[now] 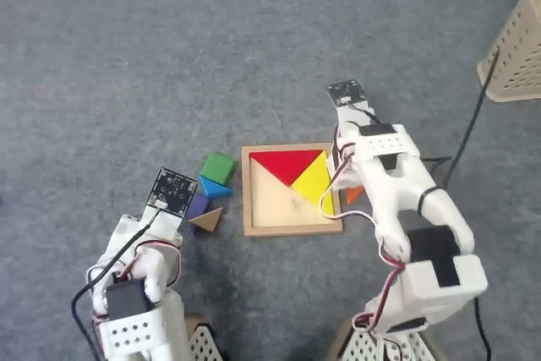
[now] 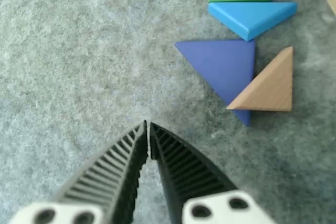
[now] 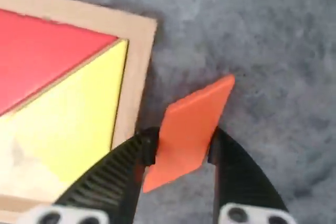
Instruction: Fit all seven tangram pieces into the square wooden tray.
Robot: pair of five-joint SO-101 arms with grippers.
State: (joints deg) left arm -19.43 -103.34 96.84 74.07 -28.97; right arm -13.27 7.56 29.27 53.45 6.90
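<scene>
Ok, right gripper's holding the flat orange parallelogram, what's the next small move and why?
Probably carry the orange parallelogram over the rim of the square wooden tray toward its bare floor: the right gripper clamps it just outside, by the yellow triangle.

No text, label, brand, number or sign can be read anywhere, neither on the wooden tray [image 1: 292,231] nor beside it.

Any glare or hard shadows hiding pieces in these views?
High view: even light, no glare on the tray. Left wrist view: only faint shadows at the purple triangle. Right wrist view: soft shadow beside the orange piece, nothing hidden.
</scene>
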